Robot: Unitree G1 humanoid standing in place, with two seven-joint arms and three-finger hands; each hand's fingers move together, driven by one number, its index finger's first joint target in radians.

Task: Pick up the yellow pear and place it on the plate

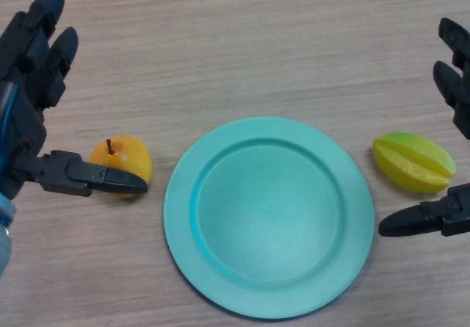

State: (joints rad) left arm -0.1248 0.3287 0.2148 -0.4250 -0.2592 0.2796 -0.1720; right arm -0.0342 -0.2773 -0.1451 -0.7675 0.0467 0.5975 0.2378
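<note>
A yellow-orange pear [126, 157] with a short brown stem lies on the wooden table just left of the teal plate [269, 217]. My left hand [33, 84] is open at the left edge, its fingers pointing up and away. Its thumb [88, 175] stretches across the pear's near side and hides the fruit's lower edge. The plate is bare. My right hand [448, 121] is open at the right edge, its thumb [422, 220] reaching toward the plate's rim.
A yellow-green starfruit [413, 162] lies right of the plate, between the right hand's fingers and thumb, untouched. Bare wooden tabletop stretches beyond the plate.
</note>
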